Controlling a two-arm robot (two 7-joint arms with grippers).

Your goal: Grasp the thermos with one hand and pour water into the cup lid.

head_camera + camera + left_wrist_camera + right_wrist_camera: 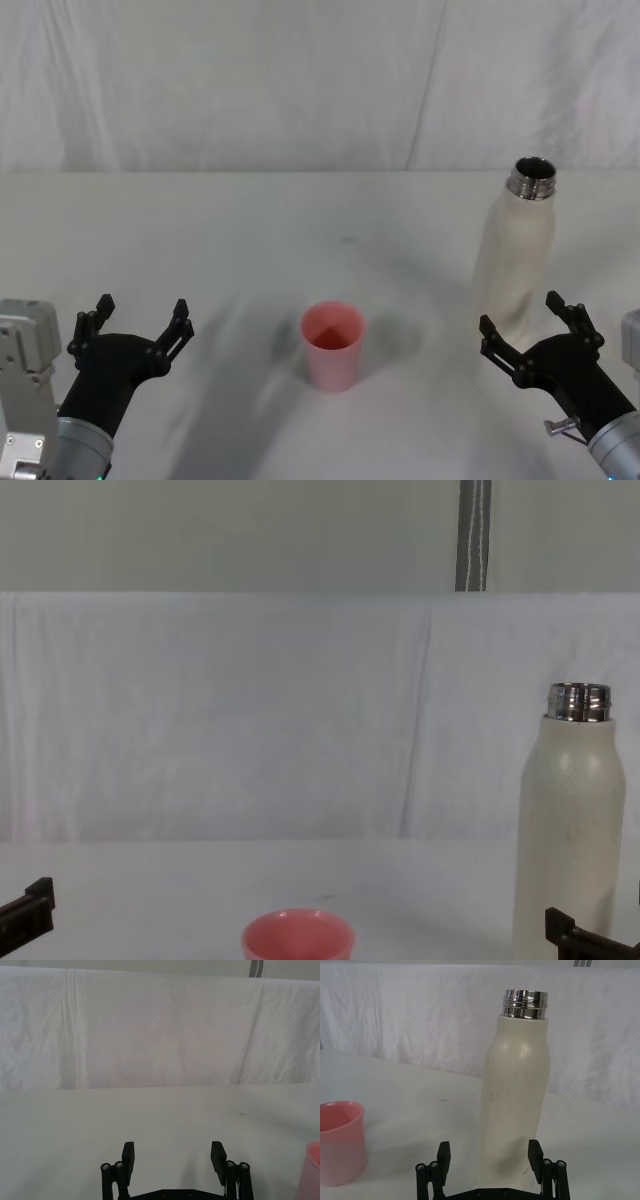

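Thermos [567, 830] base below chest view.

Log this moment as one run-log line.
stage: pre-grasp | right gripper: open, just short of thermos | left gripper: open, idle | cup lid: upright, centre | thermos: upright, uncapped

Thermos [514, 262] stands upright on table [250, 230], right of and behind cup lid [333, 345], well apart.

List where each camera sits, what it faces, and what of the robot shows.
Head: high, looking down at the thermos, cup lid, left tool and right tool, both open.
Left wrist: behind the left tool, facing the backdrop.
Right wrist: behind the right tool, facing the thermos.
Chest: low, level.
All share the cup lid.
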